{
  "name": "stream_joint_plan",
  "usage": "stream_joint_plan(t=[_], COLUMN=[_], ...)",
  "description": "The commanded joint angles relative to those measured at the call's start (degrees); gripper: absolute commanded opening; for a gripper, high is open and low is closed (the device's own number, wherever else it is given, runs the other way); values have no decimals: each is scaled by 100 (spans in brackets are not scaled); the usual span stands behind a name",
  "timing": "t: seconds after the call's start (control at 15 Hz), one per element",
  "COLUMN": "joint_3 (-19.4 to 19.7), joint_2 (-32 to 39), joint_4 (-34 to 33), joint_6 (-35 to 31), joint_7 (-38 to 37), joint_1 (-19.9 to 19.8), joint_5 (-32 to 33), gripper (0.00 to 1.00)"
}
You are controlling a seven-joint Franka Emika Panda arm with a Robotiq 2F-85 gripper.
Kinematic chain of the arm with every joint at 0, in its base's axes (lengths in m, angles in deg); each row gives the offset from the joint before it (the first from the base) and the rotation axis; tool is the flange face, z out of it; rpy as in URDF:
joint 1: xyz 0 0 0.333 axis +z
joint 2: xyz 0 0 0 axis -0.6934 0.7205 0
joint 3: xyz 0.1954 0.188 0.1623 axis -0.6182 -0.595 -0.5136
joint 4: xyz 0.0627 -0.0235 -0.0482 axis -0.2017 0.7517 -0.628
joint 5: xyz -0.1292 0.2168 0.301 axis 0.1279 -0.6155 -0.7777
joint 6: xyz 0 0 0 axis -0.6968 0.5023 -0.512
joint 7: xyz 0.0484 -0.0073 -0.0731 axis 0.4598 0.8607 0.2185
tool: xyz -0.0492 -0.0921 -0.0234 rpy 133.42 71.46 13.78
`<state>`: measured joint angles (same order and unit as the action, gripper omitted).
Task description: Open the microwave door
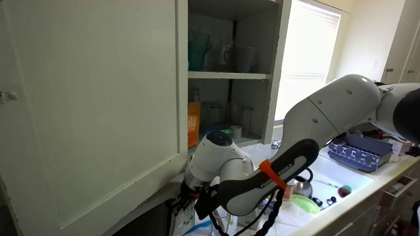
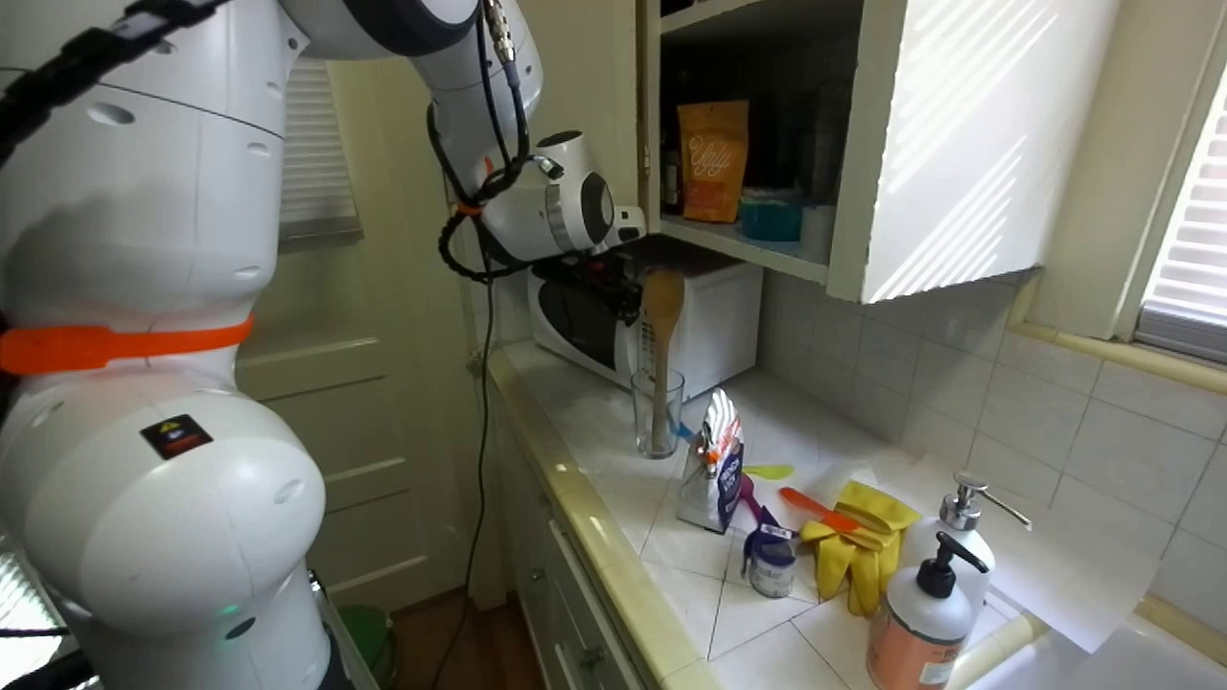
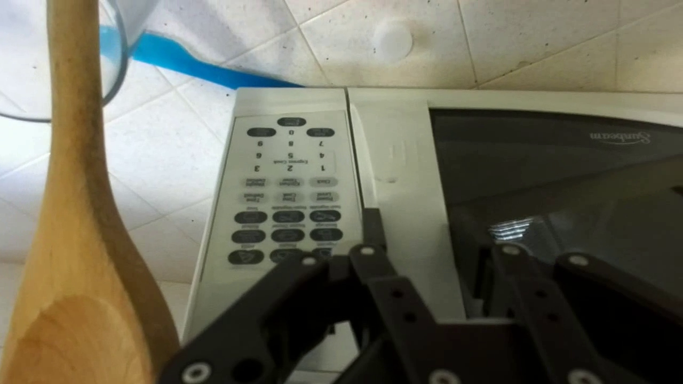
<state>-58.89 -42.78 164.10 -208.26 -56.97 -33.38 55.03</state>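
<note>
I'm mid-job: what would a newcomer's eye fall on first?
Likely the white arm, prominent in both exterior views, its claw gripping the edge of the microwave door. In the wrist view, a wooden spoon looms at the left edge. In an exterior view, yellow gloves lie on the counter.

Microwave door (image 3: pixel 507 186): shut, thin dk seam (image 3: pixel 356 154) btwn it & keypad (image 3: pixel 288 176). Frame (image 3: pixel 403 154) off-wht, w/ curved molding (image 3: pixel 367 154) on seam side; window (image 3: pixel 565 176) dk glossy glass w/ refl. & Sunbeam logo (image 3: pixel 619 137), upside down in wrist view. Far side of door there out of view. In an exterior view door (image 2: pixel 575 331) upright on microwave (image 2: pixel 719 311) front, part hidden; in an exterior view just some dk window (image 1: pixel 144 218) shows, cut off at bottom.
</note>
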Motion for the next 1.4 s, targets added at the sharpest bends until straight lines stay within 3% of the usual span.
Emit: stream_joint_plan(t=[0.0, 0.33, 0.87, 1.33], joint_3=[-172, -394, -520, -643], joint_2=[-126, -128, -98, -59], joint_4=[254, 183, 66, -13], joint_6=[165, 560, 1241, 1350], joint_7=[861, 1978, 2500, 3121], joint_1=[233, 237, 272, 160], joint_5=[-1188, -2367, -3246, -3870], gripper=[12, 12, 12, 12])
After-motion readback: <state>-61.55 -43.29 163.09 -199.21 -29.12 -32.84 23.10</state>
